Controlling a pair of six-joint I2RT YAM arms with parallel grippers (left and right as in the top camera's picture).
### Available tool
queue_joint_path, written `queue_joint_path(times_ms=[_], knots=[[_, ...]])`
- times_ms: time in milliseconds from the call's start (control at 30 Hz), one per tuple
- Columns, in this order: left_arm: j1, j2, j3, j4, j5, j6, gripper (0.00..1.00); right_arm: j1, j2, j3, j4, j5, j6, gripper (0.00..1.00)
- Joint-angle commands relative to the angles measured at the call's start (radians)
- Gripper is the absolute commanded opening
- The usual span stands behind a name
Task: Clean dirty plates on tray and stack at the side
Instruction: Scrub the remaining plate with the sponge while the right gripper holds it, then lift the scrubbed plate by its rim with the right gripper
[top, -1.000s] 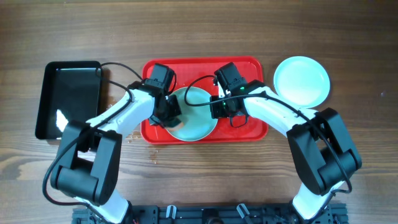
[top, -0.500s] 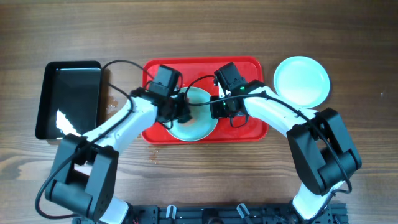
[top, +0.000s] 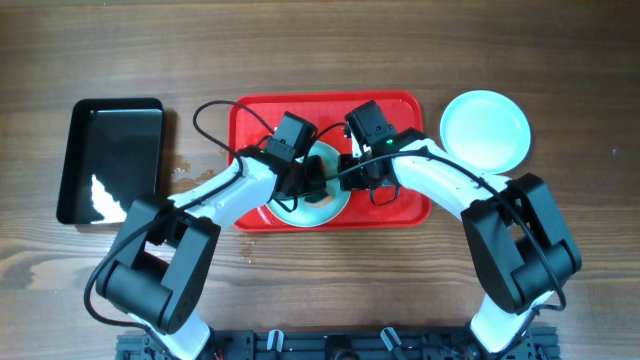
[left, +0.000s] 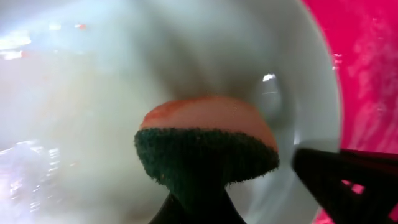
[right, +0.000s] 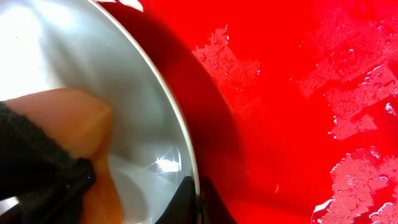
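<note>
A pale plate (top: 312, 214) lies on the red tray (top: 400, 110). My left gripper (top: 312, 180) is shut on a sponge with a green scouring side and an orange side (left: 205, 143) and presses it on the plate's inside (left: 93, 93). My right gripper (top: 350, 172) is shut on the plate's right rim, with one finger inside and one outside (right: 198, 199). The right wrist view shows the plate (right: 74, 50) and the sponge (right: 68, 124). A second plate (top: 485, 130) sits on the table to the right of the tray. A third plate does not show.
A black rectangular tray (top: 110, 160) lies on the wooden table at the left. Water film and droplets cover the red tray floor (right: 348, 93). Small wet specks lie on the table by the tray's left front corner (top: 215, 222).
My left gripper has moved right across the plate with the sponge, from its left part to just past its middle. The right arm and the plate have not moved.
</note>
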Motion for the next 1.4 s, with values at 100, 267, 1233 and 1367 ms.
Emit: queue_joint_path(times_ms=[100,267,1233,1367], knots=[[0.050,0.032,-0.014,-0.196,-0.302,-0.005,0.04,0.001,0.030,-0.016,-0.023,0.033,-0.002,0.04],[0.080,0.032,-0.014,-0.260,-0.404,-0.005,0.04,0.001,0.030,-0.016,-0.022,0.033,-0.001,0.04],[0.154,-0.230,0.134,-0.400,-0.299,-0.002,0.04,0.000,0.014,0.084,-0.089,0.097,-0.002,0.04],[0.154,-0.227,0.134,-0.435,-0.245,-0.001,0.04,0.000,-0.018,0.223,-0.230,0.255,-0.020,0.04]])
